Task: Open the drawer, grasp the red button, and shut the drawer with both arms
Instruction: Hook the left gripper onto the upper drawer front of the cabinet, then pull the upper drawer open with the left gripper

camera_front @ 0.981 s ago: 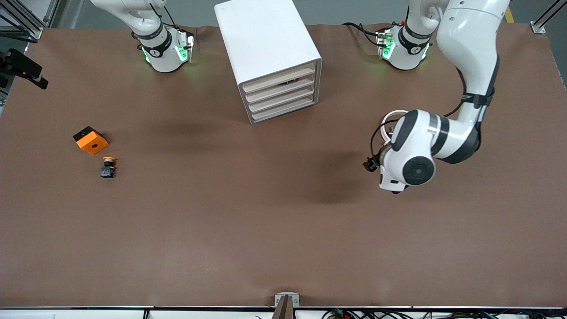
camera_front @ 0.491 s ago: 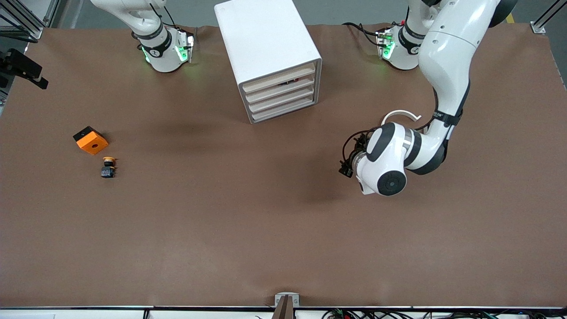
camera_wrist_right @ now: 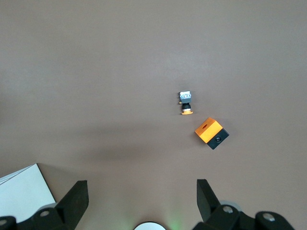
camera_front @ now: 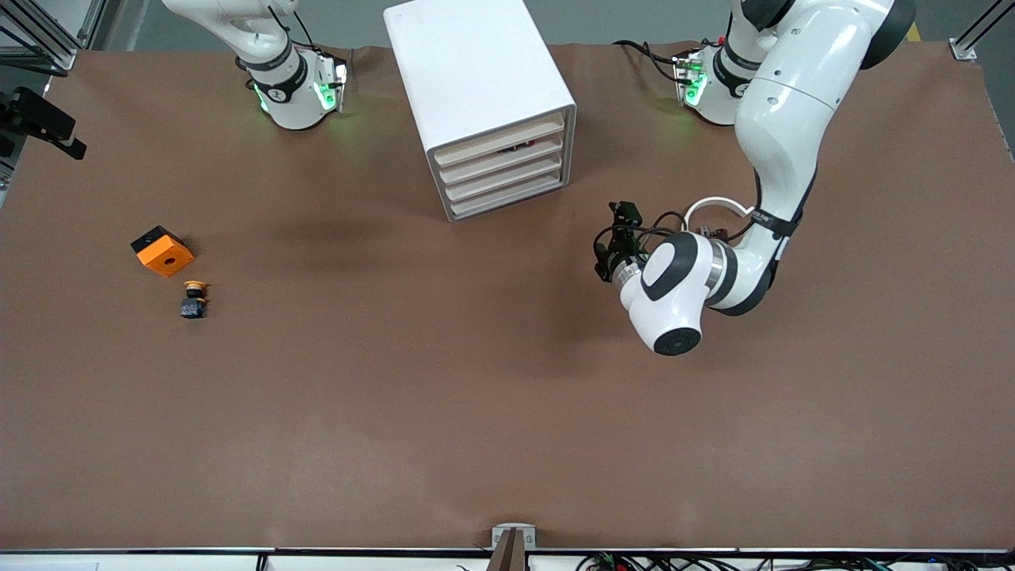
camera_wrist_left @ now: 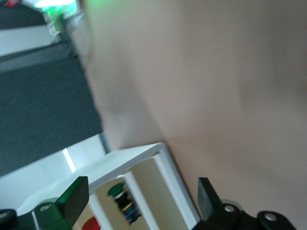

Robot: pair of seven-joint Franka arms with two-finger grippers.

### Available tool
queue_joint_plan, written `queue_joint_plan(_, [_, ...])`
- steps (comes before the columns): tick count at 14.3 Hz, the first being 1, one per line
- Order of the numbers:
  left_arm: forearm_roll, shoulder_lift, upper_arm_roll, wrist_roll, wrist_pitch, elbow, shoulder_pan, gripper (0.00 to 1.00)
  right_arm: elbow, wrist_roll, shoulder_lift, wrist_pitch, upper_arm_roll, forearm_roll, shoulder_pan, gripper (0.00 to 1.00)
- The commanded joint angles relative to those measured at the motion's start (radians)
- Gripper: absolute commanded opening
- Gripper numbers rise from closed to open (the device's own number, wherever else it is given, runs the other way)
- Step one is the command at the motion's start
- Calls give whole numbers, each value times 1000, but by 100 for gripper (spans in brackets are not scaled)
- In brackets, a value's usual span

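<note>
Since nothing has been pulled out yet, this reads as the very start: approach phase, drawer step not begun.

At the right arm's end of the table sit the orange block & the yellow-capped button, the button just beside the block and nearer the front cam. Both are spares, not wanted here, prob. parked well apart from the cabinet so they don't get in the way.

The right gripper hangs high over that end of the table, jaws spread wide w/ nothing btw them. It's looking straight down on block + yellow button. This arm waits, b/c its job (picking) needs an open drawer first.

Mid-table, close to the bases, stands the cabinet, its four fronts angled toward the front cam & the left arm's end. The drawer is the topmost and appears pushed in, flush w/ the three under it.

The button shows only as a red cap inside the cabinet in the left wrist view, near a green-capped one. Which tray it's in, can't tell from that angle; presumably the top one.

The left gripper is over bare table in front of the cabinet, turned sideways so it faces the drawer fronts. Jaws are released, holding nothing, apart from the cabinet. Level pose makes sense: fingers need to come in horizontally to catch the top front's lip & pull.
</note>
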Motion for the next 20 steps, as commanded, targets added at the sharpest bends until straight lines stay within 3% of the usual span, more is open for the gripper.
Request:
queue_joint_plan(1, [-80,39,-13,-132,-74,26,3,100,-18,-8,-22,2,-4,-1,5,100])
queue_joint_plan(6, [-218,130,-13,-335,-133,28,2,100,-19,-8,-22,-1,-4,0,3,100])
queue_joint_plan(13, [-326,159,-15,-492,-172,42,-40,100,-18,-6,-22,-1,-5,0,2,100])
queue_joint_plan(14, [-326,159,-15,-496,-176,43,-46,98,-19,-6,-22,-1,-4,0,2,100])
queue_joint_plan(17, [-342,168,-15,-507,-189,48,-52,72,-19,-6,-22,-2,-5,0,2,100])
queue_joint_plan(20, [-342,168,-15,-507,-194,45,-67,65,-19,-6,-22,-4,-5,13,0,100])
